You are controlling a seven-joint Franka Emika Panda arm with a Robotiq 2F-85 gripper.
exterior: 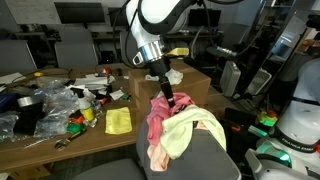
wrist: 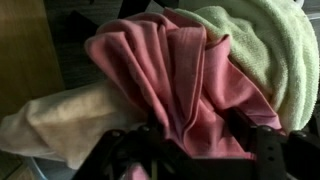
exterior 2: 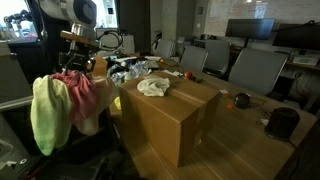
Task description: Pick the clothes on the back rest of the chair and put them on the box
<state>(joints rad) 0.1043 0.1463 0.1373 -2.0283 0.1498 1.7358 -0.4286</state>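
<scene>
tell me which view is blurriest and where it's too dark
wrist view: blurriest, pink cloth soft, gripper a dark smear at the bottom; in an exterior view the arm glares white against a dim room; in an exterior view the box is lit, surroundings dim

Soft matt terry clothes [wrist: 190, 70], cardboard box [exterior 2: 175, 115]

Fingers [wrist: 262, 150] dark, blurred, partly beyond the wrist view's bottom edge.

1. White jointed robot arm [exterior: 152, 18] comes down from above in both exterior views, wrist canted.
2. Black two-finger gripper [exterior: 171, 99] points down, fingertips low.
3. Wrist view: dark fingers [wrist: 130, 152] along the bottom edge, blurred and set apart. Can't tell if they're clamped.
</scene>
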